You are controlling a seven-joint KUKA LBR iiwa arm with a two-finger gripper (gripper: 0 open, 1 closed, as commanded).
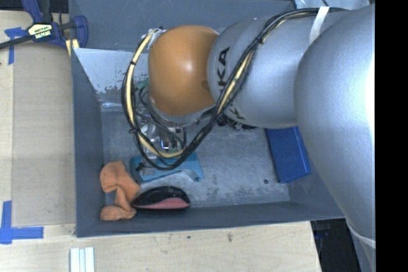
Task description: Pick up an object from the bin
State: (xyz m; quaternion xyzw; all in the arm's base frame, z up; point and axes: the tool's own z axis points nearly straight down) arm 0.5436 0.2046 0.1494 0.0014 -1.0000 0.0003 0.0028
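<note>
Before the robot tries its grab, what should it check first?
1. End effector above a thing: ok, it hangs over the light blue flat piece in the front left part of the bin.
2. Already carrying something: cannot tell, the wrist hides it.
3. Room around the light blue piece: not ok, the black and pink oval thing and the orange soft thing lie close beside it.
4. Dark blue block out of the way: ok, it lies apart on the right.
5. Clear of the bin's walls: ok, it is over the floor.
</note>
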